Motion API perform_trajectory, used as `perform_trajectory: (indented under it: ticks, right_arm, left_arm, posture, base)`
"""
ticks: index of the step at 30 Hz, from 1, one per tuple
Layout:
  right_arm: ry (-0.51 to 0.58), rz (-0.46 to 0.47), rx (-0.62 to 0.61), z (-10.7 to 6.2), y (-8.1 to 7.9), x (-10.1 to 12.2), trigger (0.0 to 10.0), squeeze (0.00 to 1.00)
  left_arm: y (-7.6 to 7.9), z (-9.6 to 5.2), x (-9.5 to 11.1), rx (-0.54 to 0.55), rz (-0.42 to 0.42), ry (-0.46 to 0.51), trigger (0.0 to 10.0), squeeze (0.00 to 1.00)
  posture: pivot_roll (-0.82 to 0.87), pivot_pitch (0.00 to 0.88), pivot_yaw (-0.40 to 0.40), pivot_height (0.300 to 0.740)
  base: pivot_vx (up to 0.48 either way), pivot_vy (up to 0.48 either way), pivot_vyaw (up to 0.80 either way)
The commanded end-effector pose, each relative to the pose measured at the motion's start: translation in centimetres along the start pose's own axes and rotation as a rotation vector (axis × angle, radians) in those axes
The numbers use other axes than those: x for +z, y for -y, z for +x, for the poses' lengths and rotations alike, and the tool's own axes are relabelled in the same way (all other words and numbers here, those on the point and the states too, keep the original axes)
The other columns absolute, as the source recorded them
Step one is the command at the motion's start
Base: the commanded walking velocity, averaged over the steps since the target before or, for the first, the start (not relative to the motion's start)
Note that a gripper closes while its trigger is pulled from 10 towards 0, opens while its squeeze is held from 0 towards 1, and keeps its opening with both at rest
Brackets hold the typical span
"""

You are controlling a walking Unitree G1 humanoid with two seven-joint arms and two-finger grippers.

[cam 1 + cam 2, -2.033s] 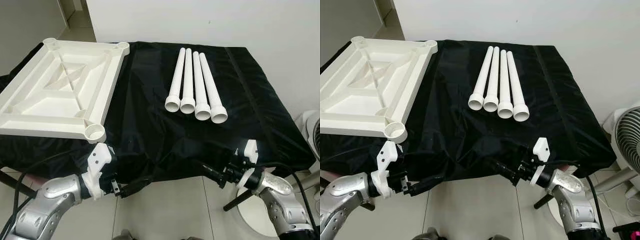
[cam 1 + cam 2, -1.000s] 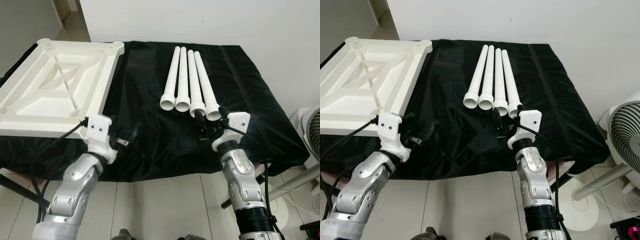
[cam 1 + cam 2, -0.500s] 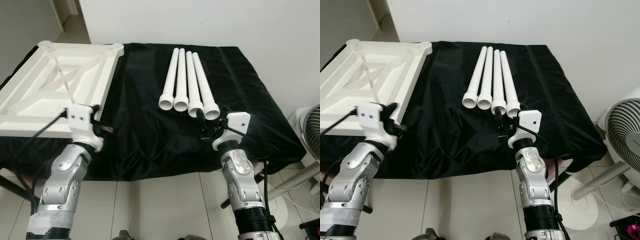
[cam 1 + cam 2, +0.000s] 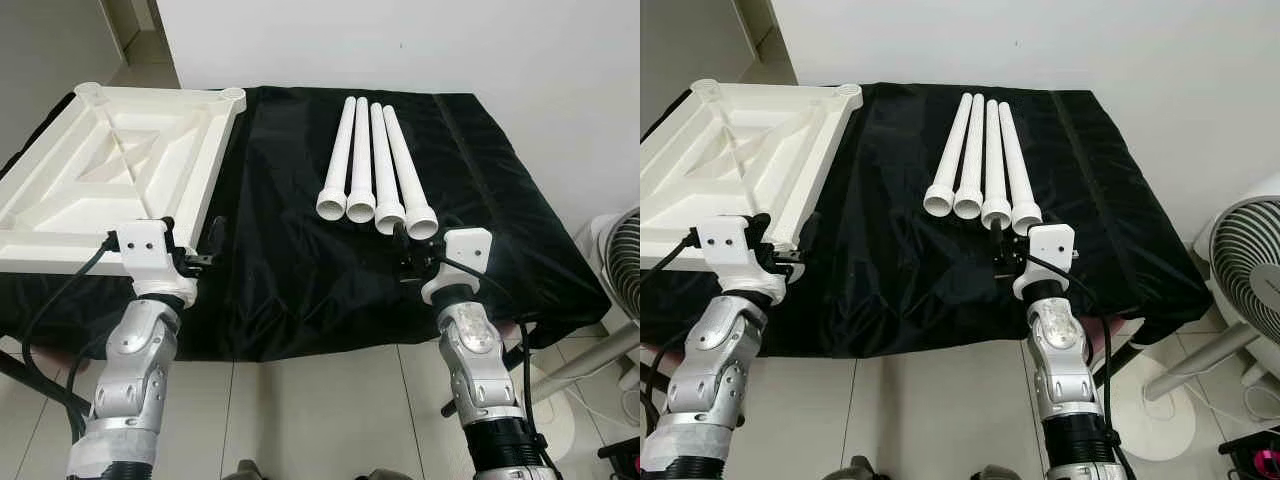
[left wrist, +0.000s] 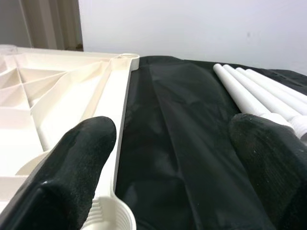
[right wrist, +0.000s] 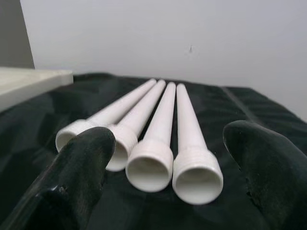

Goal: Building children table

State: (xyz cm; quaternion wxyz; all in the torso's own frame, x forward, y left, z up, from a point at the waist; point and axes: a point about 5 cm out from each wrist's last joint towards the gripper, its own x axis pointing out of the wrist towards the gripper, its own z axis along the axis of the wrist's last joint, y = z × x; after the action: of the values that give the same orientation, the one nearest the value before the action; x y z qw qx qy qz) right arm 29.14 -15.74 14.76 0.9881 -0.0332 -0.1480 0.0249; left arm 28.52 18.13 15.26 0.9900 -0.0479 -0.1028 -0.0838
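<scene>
Fingers point(image 6: 81, 158) spread before four legs point(image 6: 192, 165), tabletop point(image 5: 57, 91) (edge cropped)

**Silver arms, white wrist blocks, black fingers**

Both arms point(image 4: 135, 360) were jointed silver metal with ribbed black collars low down. Each wrist carried a white block point(image 4: 143, 245) studded with small screws. Black cables point(image 4: 55, 310) looped alongside. The fingers point(image 5: 67, 167) were matte black, rounded.

Tabletop point(image 4: 120, 180) lies left of four legs point(image 4: 372, 170) (side by side) on cloth point(image 4: 290, 250).
</scene>
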Motion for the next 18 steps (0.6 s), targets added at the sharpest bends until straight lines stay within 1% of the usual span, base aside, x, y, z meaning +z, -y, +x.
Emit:
perform_trajectory:
  ticks: [1,3,4,6,9,11,16,18]
  right_arm:
    - [0.018,0.033,-0.028,-0.5,0.3,0.1,10.0,0.0]
    - [0.015,0.045,-0.047,-0.8,0.4,-0.1,10.0,0.0]
    - [0.001,0.038,-0.041,-1.1,0.2,-0.4,10.0,0.0]
    - [-0.019,0.024,-0.018,-1.6,-0.2,-1.0,10.0,0.0]
    - [-0.046,0.017,0.009,-2.4,-0.4,-1.6,10.0,0.0]
    - [-0.052,0.016,0.015,-2.5,-0.4,-1.8,10.0,0.0]
    - [-0.015,-0.008,0.02,-2.2,0.0,-0.8,10.0,0.0]
    - [-0.003,-0.013,0.007,-1.7,0.1,-0.6,10.0,0.0]
  left_arm:
    - [-0.3,-0.4,0.0,0.064,-0.004,0.011,10.0,0.0]
    - [-0.1,-0.9,-0.2,0.078,-0.01,0.016,10.0,0.0]
    - [0.3,-1.2,-0.5,0.056,0.015,0.001,10.0,0.0]
    - [0.7,-1.6,-0.9,0.032,0.032,-0.018,10.0,0.0]
    - [0.7,-1.9,-1.2,0.015,0.026,-0.035,10.0,0.0]
    - [0.7,-2.0,-1.2,0.011,0.024,-0.039,10.0,0.0]
    - [0.5,-1.8,-0.7,0.015,0.024,-0.027,10.0,0.0]
    - [0.8,-1.7,-0.7,-0.008,0.014,-0.019,10.0,0.0]
  posture:
    - [0.02,0.0,0.039,0.74]
    - [0.03,0.0,0.041,0.74]
    - [0.03,0.0,0.044,0.74]
    - [0.03,0.0,0.044,0.74]
    - [0.04,0.0,0.045,0.74]
    - [0.04,0.0,0.045,0.74]
    - [0.04,0.0,0.043,0.74]
    - [0.04,0.0,0.042,0.74]
  base:
    - [0.0,0.0,0.0]
    - [0.0,0.0,0.0]
    - [0.0,0.0,0.0]
    - [0.0,0.0,0.0]
    - [0.0,0.0,0.0]
    - [0.0,0.0,0.0]
    - [0.0,0.0,0.0]
    - [0.0,0.0,0.0]
